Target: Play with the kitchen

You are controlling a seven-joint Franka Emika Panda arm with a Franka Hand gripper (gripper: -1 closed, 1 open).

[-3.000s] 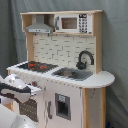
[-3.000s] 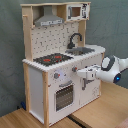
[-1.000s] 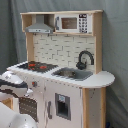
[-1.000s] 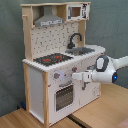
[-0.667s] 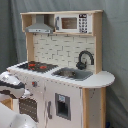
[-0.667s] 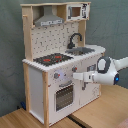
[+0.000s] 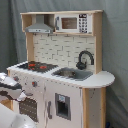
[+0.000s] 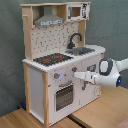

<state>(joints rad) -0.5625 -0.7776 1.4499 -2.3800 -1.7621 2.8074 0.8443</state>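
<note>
- The kitchen stands upright in both exterior views, pale wood with white panels, on a wooden worktop before a grey curtain.
- Its black hob with red rings lies on the counter beside the sink, and the black faucet arches over the sink.
- Above, the grey hood hangs over the hob, and the small microwave sits on the top shelf next to it.
- Below the hob, the oven door has a dark window; round knobs sit on the panel above it.
- In the second exterior view the end effector reaches in from the second exterior view's right, its tip at the front panel just above the oven door, near the knobs.
- Its fingers are wide open, but I cannot tell whether it touches the panel.
- In the first exterior view the arm shows at the first exterior view's left, close to the kitchen's front.
</note>
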